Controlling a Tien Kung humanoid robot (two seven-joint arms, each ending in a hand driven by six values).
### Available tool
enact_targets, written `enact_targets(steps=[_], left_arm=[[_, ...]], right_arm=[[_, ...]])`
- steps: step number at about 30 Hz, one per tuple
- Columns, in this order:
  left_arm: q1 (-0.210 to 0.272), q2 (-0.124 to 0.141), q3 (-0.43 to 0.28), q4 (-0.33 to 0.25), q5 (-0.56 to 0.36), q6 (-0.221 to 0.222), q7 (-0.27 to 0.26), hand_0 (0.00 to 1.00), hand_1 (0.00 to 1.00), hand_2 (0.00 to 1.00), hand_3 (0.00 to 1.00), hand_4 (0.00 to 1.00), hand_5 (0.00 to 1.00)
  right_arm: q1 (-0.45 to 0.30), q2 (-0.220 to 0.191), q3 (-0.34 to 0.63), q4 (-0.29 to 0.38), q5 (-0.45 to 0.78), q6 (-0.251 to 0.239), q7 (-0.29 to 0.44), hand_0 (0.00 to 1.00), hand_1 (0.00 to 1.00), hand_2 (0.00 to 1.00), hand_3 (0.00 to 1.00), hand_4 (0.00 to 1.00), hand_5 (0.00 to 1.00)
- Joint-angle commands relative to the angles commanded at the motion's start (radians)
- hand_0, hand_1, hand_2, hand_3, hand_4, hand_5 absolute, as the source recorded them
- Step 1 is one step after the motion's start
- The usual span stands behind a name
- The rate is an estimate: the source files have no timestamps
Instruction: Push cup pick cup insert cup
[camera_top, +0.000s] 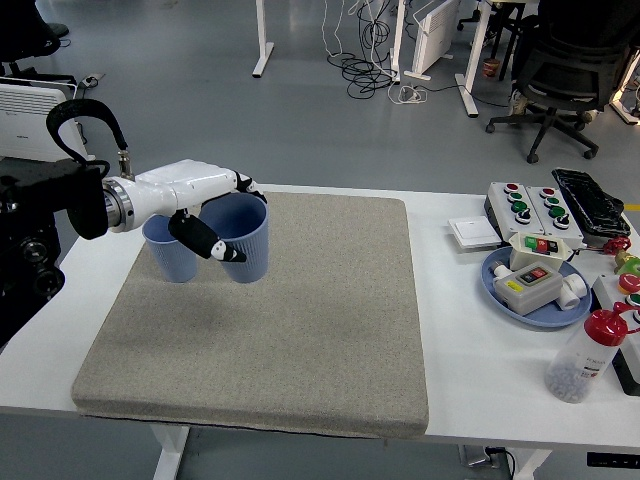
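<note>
Blue cup (243, 238) upright, gripped by left hand (205, 205).

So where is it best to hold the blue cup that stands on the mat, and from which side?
Grip the standing cup around its side wall, just below the rim, coming from the left. It is upright and tapered, and the left robot hand with the other cup blocks its right side.

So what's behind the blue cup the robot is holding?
Another blue cup stands on the grey mat, just left of and behind the held cup. The left hand and held cup cover part of it, so its inside can't be seen.
</note>
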Motion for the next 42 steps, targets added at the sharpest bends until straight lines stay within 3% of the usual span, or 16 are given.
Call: enact_targets(steps=[3,7,10,16,19,23,32,42], left_arm=[[-0.078,0.008,0.024,0.077,0.032,0.006,-0.019,0.375,0.528,0.576,0.498,0.731,0.197],[-0.139,-0.002,0.068,0.195,0.084,0.020,-0.035,0.382,0.532,0.584,0.501,0.724,0.198],[-0.152,-0.009,0.078,0.248,0.112,0.027,-0.041,0.382,0.532,0.584,0.501,0.724,0.198],[-0.196,-0.062,0.112,0.435,0.167,0.079,-0.092,0.395,0.536,0.611,0.532,0.717,0.199],[-0.210,-0.090,0.129,0.529,0.203,0.149,-0.148,0.400,0.541,0.620,0.536,0.712,0.196],[-0.214,-0.104,0.145,0.605,0.235,0.179,-0.173,0.400,0.541,0.620,0.536,0.712,0.196],[-0.205,-0.116,0.141,0.726,0.245,0.207,-0.194,0.409,0.545,0.622,0.535,0.701,0.185],[-0.191,-0.125,0.143,0.770,0.195,0.237,-0.220,0.404,0.546,0.629,0.536,0.692,0.170]], right_arm=[[-0.002,-0.001,0.001,0.000,-0.002,0.000,-0.001,0.704,0.641,0.659,0.589,0.083,0.464],[-0.004,-0.002,0.001,0.001,-0.002,0.000,-0.002,0.705,0.641,0.658,0.589,0.083,0.463],[-0.005,-0.002,0.000,0.001,-0.001,0.000,-0.002,0.705,0.641,0.658,0.589,0.083,0.463],[-0.005,-0.001,0.001,0.001,0.000,-0.002,-0.001,0.705,0.642,0.658,0.589,0.083,0.463],[-0.004,-0.002,0.004,0.001,-0.006,-0.002,-0.002,0.705,0.641,0.658,0.588,0.084,0.463],[-0.002,-0.002,0.002,0.001,-0.003,-0.002,-0.001,0.705,0.641,0.658,0.588,0.084,0.463],[-0.003,-0.002,-0.002,0.002,0.005,-0.003,0.003,0.705,0.642,0.658,0.588,0.084,0.464],[-0.009,-0.001,0.010,0.002,-0.015,-0.003,-0.004,0.704,0.642,0.658,0.588,0.084,0.463]])
